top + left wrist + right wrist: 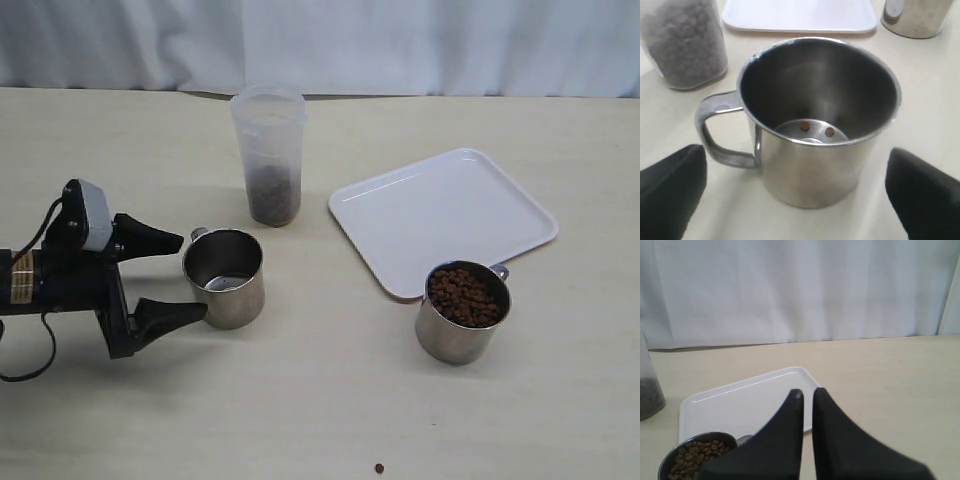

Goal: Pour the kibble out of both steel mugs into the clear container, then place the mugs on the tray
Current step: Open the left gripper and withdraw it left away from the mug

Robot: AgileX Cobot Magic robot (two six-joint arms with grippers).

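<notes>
Two-armed robot at a pale counter [320, 400], told by the robot.

Nearest the front edge, one stray pellet [379, 468] lies alone. Behind it, on my right side, stands the full mug [463, 312], heaped with dark brown kibble [465, 295] and just touching the tray's near rim. My right pincer [807, 391] is held short of it, clenched on nothing.

On my left side, level with that mug, my left pincer [190, 277] is released. Its jaws are spread wide on either side of the nearly empty mug [228, 285] and touch nothing. Two pellets [816, 129] lie on that mug's floor, and its handle [715, 130] points to the back left.

Further back lies the white tray [450, 205], bare. Furthest stands the clear container [268, 155], upright and about a third full of kibble, before a white curtain [450, 45].

Count: two steel mugs, one container, one tray, two pincers.

I judge both mugs to be stiff, smooth and slippery. The full one is heavier and apt to spill if tilted early. The empty one is light and easily nudged. I would clamp across the round body, below the rim and clear of the small handle. The container looks light, thin-walled and easy to tip.
</notes>
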